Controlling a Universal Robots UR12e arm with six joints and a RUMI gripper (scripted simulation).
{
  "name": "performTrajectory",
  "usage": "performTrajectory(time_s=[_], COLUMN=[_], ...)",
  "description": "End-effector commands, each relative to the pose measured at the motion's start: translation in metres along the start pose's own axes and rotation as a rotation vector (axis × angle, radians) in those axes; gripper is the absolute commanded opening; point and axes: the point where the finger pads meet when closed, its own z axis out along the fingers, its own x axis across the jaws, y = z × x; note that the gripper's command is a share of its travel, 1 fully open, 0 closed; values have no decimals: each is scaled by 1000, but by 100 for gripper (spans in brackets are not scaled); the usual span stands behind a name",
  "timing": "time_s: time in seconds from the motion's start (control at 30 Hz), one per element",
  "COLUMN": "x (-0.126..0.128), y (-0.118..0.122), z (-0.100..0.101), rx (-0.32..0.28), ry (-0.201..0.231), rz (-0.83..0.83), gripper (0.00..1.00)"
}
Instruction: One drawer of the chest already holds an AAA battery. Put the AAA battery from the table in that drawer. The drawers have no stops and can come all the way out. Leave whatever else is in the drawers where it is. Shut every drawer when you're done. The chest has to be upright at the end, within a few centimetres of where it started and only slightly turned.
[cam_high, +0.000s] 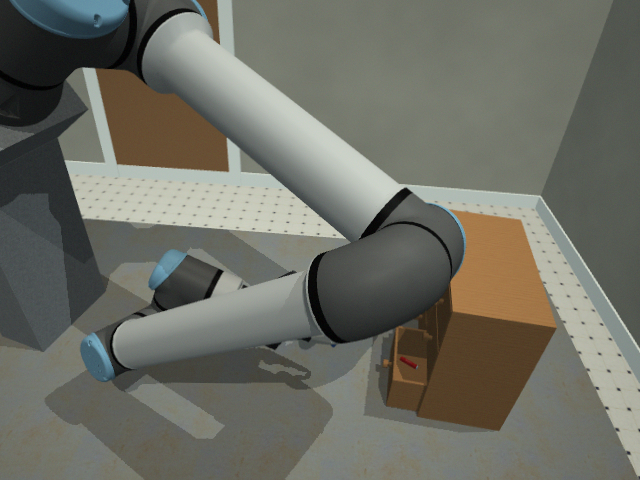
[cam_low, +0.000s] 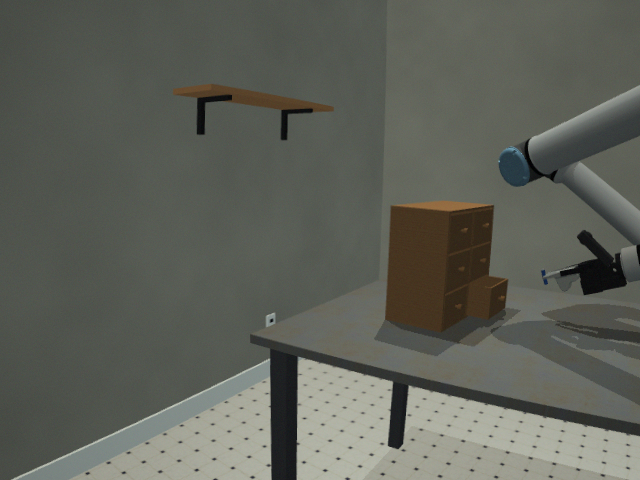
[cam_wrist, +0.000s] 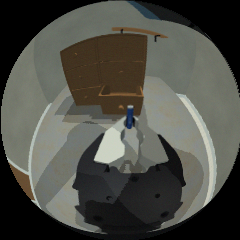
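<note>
The wooden chest (cam_high: 475, 356) (cam_low: 416, 263) (cam_wrist: 120, 60) stands upright. Its bottom drawer (cam_high: 405, 393) (cam_low: 480, 299) (cam_wrist: 112, 104), on the right in the wrist view, is pulled out; the other drawers look shut. A red battery (cam_high: 408, 362) lies in the open drawer. My gripper (cam_low: 544, 277) (cam_wrist: 129, 117) is shut on a blue battery (cam_low: 543, 273) (cam_wrist: 130, 115), held above the table in front of the open drawer and short of it. In the top view the arm hides most of the gripper; a bit of blue shows below the forearm.
The table (cam_high: 351, 439) (cam_low: 361, 346) carries the chest near one end. The arm's elbow (cam_high: 387, 279) hangs over the area in front of the chest in the top view. A wall shelf (cam_low: 258, 98) (cam_wrist: 140, 32) is mounted beyond the chest.
</note>
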Motion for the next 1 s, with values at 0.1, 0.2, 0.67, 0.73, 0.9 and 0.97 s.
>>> performTrajectory(time_s=[0.1, 0.2, 0.67, 0.73, 0.9, 0.97], x=[0, 0, 0, 0, 0, 0], y=[0, 0, -1, -1, -2, -2], z=[0, 0, 2, 3, 6, 6], rx=[4, 4, 4, 4, 4, 4], ry=[0, 0, 0, 0, 0, 0], rz=[0, 0, 0, 0, 0, 0], gripper=[2, 2, 2, 2, 2, 2])
